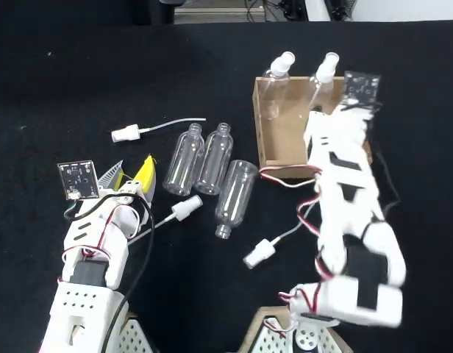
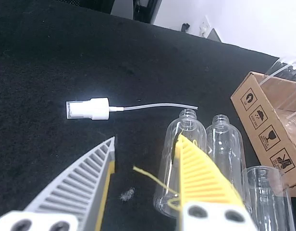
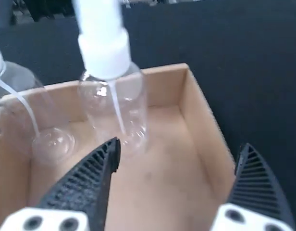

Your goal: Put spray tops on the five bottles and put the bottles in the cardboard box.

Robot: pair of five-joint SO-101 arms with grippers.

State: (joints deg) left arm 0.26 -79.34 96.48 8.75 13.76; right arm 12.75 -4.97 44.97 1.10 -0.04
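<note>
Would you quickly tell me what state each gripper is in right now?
Left gripper: open, holding nothing.
Right gripper: open, holding nothing, above the cardboard box.

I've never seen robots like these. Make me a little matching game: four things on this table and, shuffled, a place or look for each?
Things:
1. capped bottles
2. uncapped bottles
3. left gripper
4. right gripper

Place or look:
A. open, over the cardboard box
B. lying on the black table
C. standing in the cardboard box
D. open, yellow and grey

Pairs: 1-C, 2-B, 3-D, 4-A.
</note>
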